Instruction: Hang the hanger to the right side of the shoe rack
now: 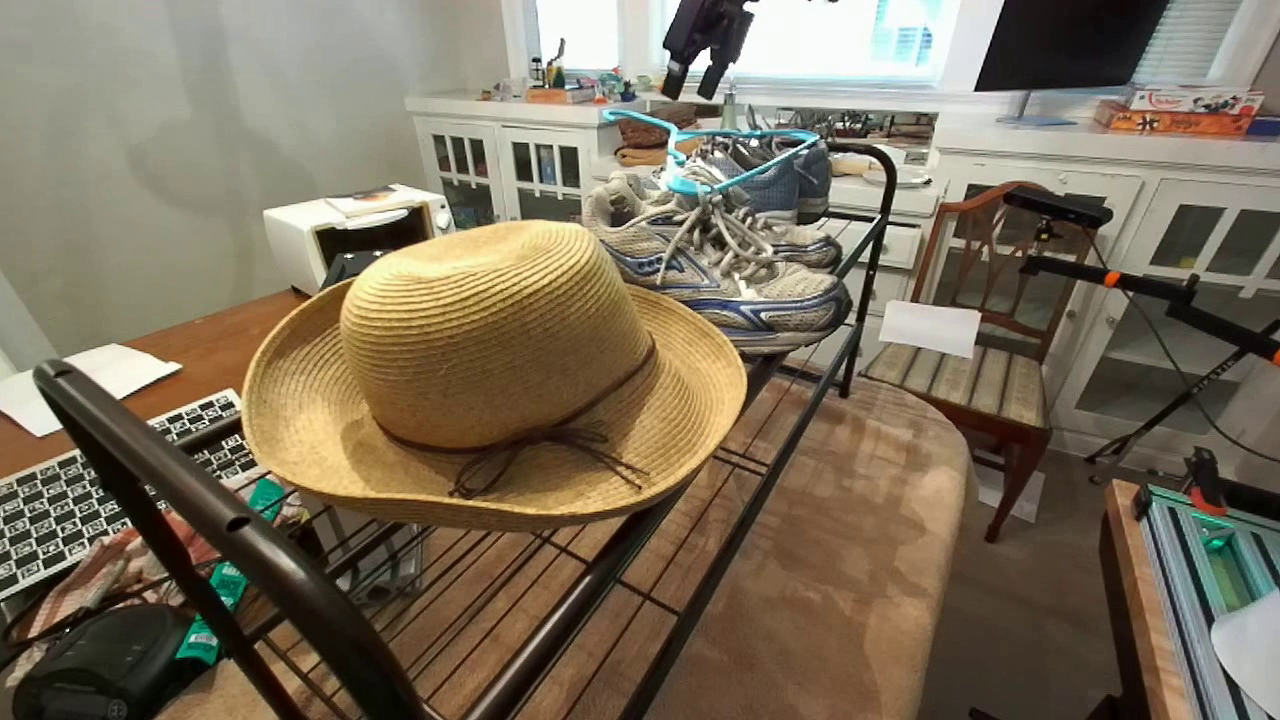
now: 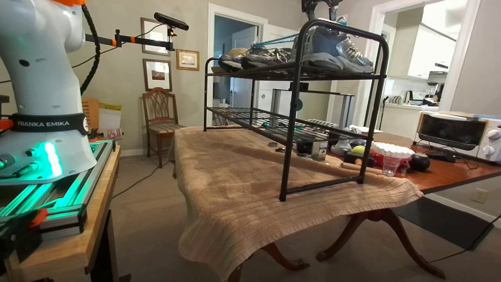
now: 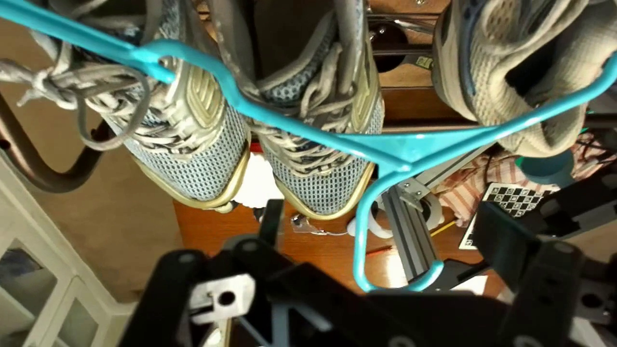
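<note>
Wooden table w/ tan towel spread over a big part of it. Blk metal shoe rack stands upright on towel: 2 shelves of thin bars, curved tube each end. Brn wooden chair well apart from rack. White toaster oven on table's bare wood. Straw hat sits crown up on rack's top shelf, at one end. Grey-white & blue-grey sneakers on same shelf, from beside hat toward opp. end. Teal hanger lies across tops of sneakers. Gripper above & apart from hanger, jaws wide apart, nothing held. Hanger's hook, in wrist view, shows in gap betw. jaws, clear of both.
</note>
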Controlling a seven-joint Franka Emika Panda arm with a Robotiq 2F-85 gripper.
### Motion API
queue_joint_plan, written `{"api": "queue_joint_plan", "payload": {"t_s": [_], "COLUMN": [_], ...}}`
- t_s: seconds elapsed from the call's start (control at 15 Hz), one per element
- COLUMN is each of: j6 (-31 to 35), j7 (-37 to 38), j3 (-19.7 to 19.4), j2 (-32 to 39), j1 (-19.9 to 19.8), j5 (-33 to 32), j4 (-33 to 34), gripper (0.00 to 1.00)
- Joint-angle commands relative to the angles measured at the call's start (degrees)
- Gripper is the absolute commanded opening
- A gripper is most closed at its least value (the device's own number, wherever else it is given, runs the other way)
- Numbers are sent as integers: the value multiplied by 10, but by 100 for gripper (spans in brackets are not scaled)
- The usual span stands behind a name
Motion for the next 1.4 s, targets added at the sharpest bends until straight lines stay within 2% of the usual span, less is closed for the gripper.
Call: {"api": "queue_joint_plan", "payload": {"t_s": [0.0,0.2,0.33,1.07,1.13,1.2,1.33], "j6": [-25,-42,-27,5,4,4,4], "j7": [-97,-142,-159,-160,-161,-161,-161], "j3": [10,11,11,21,21,22,23], "j2": [-2,2,4,11,11,12,12], "j1": [-11,-11,-10,-5,-6,-6,-5], "j5": [27,25,23,22,22,23,24], "j4": [-12,-15,-21,-38,-37,-37,-38], "gripper": [100,100,100,100,96,74,70]}}
